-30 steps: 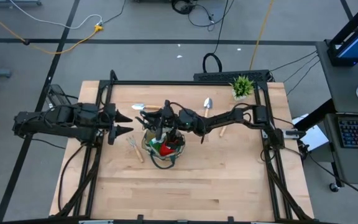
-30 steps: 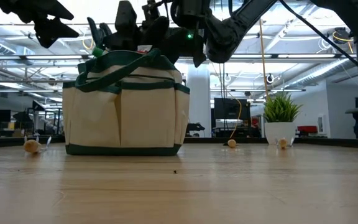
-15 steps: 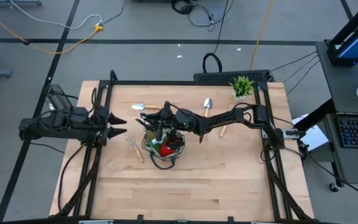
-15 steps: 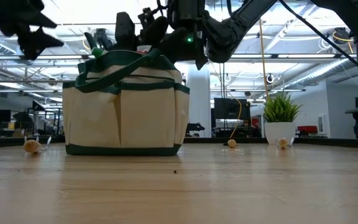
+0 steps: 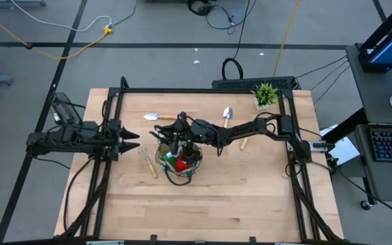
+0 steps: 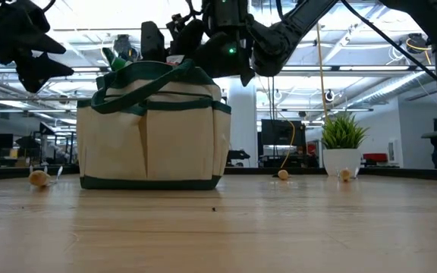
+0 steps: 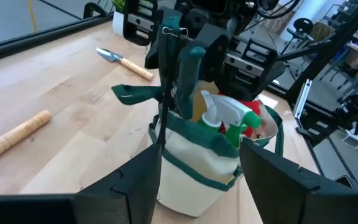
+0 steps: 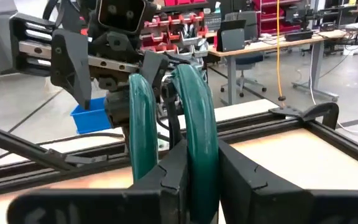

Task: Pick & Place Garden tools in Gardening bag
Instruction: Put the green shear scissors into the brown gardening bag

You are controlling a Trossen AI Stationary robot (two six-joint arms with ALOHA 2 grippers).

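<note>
Currently: bag (image 5: pixel 177 163) centre frame on bench (image 5: pixel 250 197). Right hand (image 5: pixel 180 133) above its rim, pinching green-handled shears (image 8: pixel 188 130). Left hand (image 5: pixel 129 140) left of bag, wide, empty. Advice: lower shears well inside before releasing. Trowel (image 5: pixel 156 117) outstanding.

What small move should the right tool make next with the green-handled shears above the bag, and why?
Probably lower a little, then release. The right tool is shut on the green-handled shears, held upright over the open gardening bag, which already holds a spray bottle and a red glove. The left tool waits open, off to the bag's side.
</note>
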